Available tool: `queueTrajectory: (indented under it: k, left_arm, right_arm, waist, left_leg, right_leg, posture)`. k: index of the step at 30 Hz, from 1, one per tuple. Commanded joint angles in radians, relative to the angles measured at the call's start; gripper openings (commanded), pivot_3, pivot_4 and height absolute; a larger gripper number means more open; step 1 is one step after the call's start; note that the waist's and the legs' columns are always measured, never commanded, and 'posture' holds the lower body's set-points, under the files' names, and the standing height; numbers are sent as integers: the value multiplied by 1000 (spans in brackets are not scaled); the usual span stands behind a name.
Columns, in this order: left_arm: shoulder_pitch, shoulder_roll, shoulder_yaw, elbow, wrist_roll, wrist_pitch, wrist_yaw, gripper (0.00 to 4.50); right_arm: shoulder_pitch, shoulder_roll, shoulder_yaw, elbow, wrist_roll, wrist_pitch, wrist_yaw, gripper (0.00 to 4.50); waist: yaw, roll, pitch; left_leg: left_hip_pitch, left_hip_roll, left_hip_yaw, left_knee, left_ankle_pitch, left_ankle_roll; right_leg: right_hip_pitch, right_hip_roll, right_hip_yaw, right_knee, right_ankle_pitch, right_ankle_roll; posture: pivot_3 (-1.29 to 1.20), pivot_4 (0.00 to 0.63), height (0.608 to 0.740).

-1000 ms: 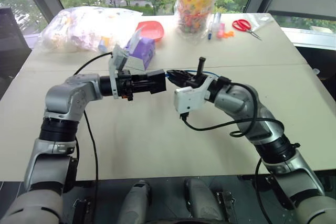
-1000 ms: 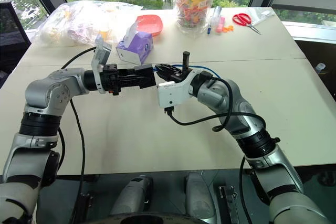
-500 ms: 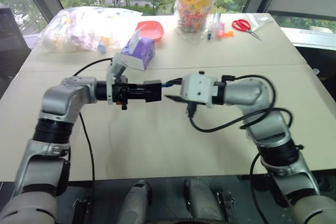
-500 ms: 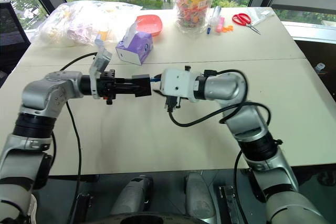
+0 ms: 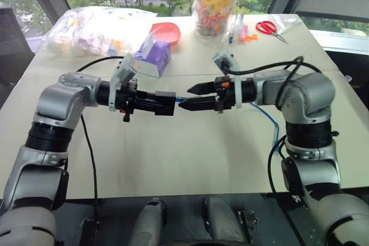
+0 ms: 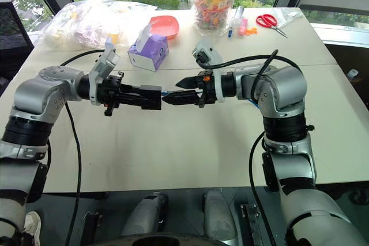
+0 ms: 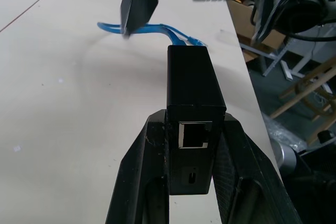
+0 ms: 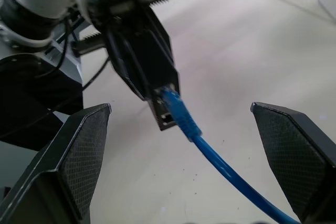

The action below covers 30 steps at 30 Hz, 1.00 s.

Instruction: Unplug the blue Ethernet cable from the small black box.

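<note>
At about nine o'clock of the scene my left gripper (image 5: 167, 103) has its jaws clamped on the small black box (image 5: 166, 102), holding it above the bench (image 5: 173, 159) with its long side level. In my left wrist view the box (image 7: 193, 98) sits squeezed between my two fingers (image 7: 142, 177), an open socket facing the camera.

At the box's far end, toward three o'clock, the blue Ethernet cable (image 8: 210, 156) is still plugged in; my right wrist view shows its blue plug seated in the port of the box (image 8: 144, 51).

Just beyond, my right gripper (image 5: 193, 97) points at the box from three o'clock, jaws spread wide and holding nothing, one finger above and one below the cable's plug end. The cable (image 5: 266, 120) runs on under my right forearm and curves down toward five o'clock on the bench.

At twelve o'clock, well apart from my hands, stand a purple tissue box (image 5: 153, 57), a red dish (image 5: 166, 31) and a jar of sweets (image 5: 216, 4); red scissors (image 5: 268, 29) lie toward two o'clock.
</note>
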Motion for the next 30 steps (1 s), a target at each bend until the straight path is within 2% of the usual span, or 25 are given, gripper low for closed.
queueTrajectory:
  k: [1,3,6,18,21,24,30]
  left_arm:
    - [-10,-3,25,-17,-1,-14,4,493]
    - [-4,-2,28,-27,-4,-9,7,493]
    - [4,2,31,-30,-1,-8,9,493]
    - [17,1,38,-49,-10,2,24,493]
    - [19,0,39,-53,-12,8,28,493]
    - [19,0,40,-54,-13,10,29,493]
    - [24,3,41,-61,-16,16,28,493]
  right_arm:
    - [-30,5,14,-18,46,-1,-19,4472]
    - [-33,3,17,-17,62,-3,-28,4472]
    - [-37,-6,25,-16,83,-7,-36,3626]
    - [-44,-29,52,-7,130,-17,-57,3626]
    - [-41,-33,58,-4,133,-26,-59,2756]
    - [-39,-41,71,-2,134,-29,-59,1362]
    - [-40,-46,83,0,142,-33,-62,1362]
  waist:
    - [0,0,0]
    - [0,0,0]
    - [0,0,0]
    - [0,0,0]
    - [0,0,0]
    - [0,0,0]
    - [-1,0,0]
  left_leg:
    - [-1,0,0,0,0,0]
    - [-1,0,0,0,0,0]
    - [-1,0,0,0,0,0]
    - [-1,0,0,0,0,0]
    - [-1,0,0,0,0,0]
    - [-1,0,0,0,0,0]
    - [-1,0,0,0,0,0]
  right_leg:
    - [-1,0,0,0,0,0]
    - [-1,0,0,0,0,0]
    - [-1,0,0,0,0,0]
    - [-1,0,0,1,0,0]
    - [-1,0,0,1,0,0]
    - [-1,0,0,1,0,0]
    - [-1,0,0,1,0,0]
  posture:
    - [0,150,740]
    - [0,150,740]
    - [0,150,740]
    - [0,150,740]
    - [0,150,740]
    - [0,150,740]
    - [0,150,740]
